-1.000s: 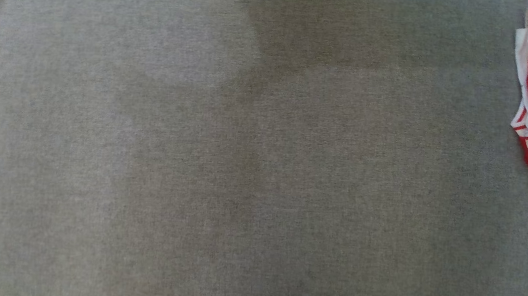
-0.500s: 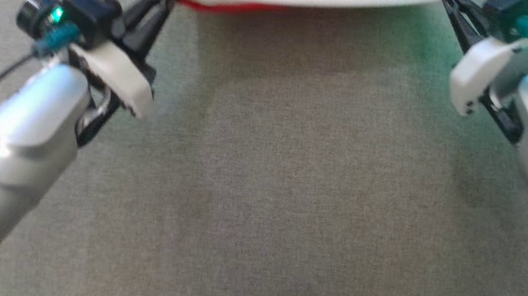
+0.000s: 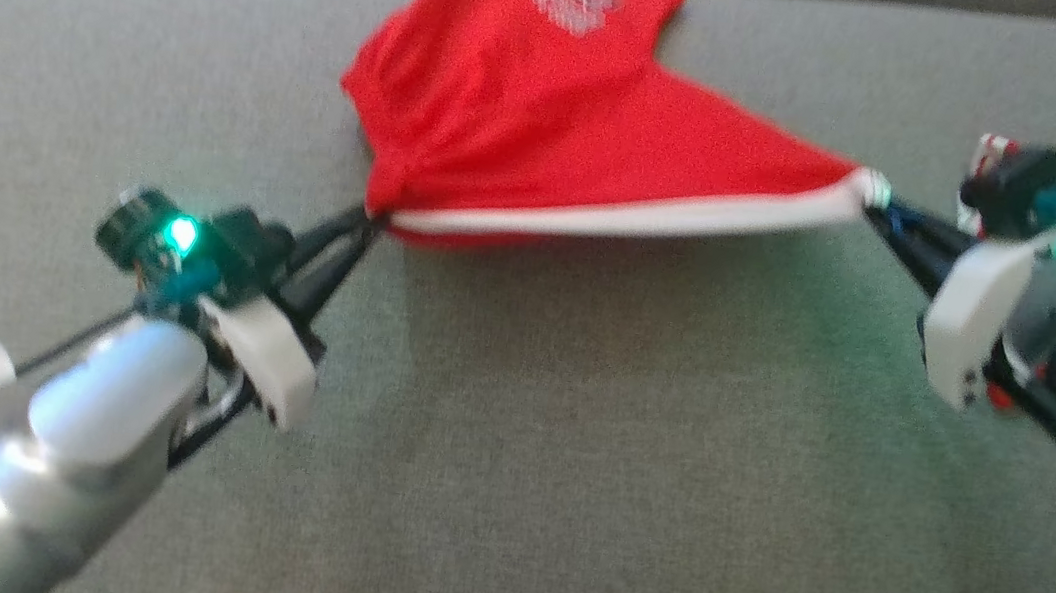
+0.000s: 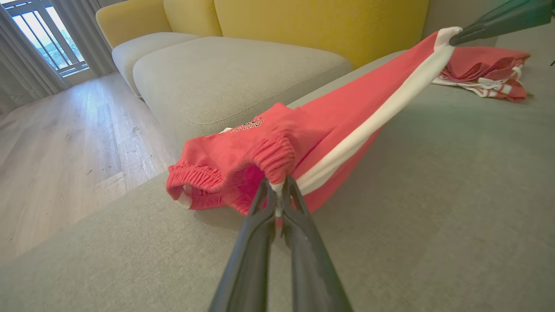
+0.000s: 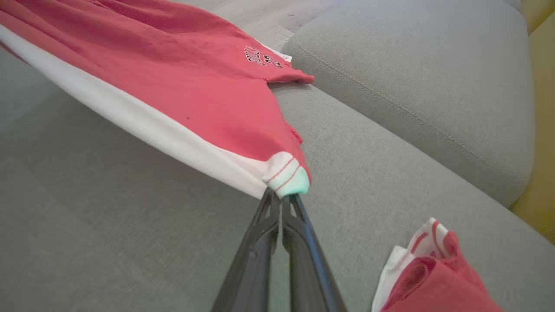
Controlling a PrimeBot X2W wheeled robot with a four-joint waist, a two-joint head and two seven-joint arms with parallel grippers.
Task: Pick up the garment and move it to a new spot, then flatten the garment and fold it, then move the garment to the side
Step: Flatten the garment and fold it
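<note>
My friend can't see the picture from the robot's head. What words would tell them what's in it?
A red garment with a white stripe is stretched taut over a grey sofa cushion. The left end effector pinches its gathered end and the right end effector pinches its white corner.

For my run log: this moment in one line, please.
left gripper: grips garment | right gripper: grips garment | garment: stretched between both
</note>
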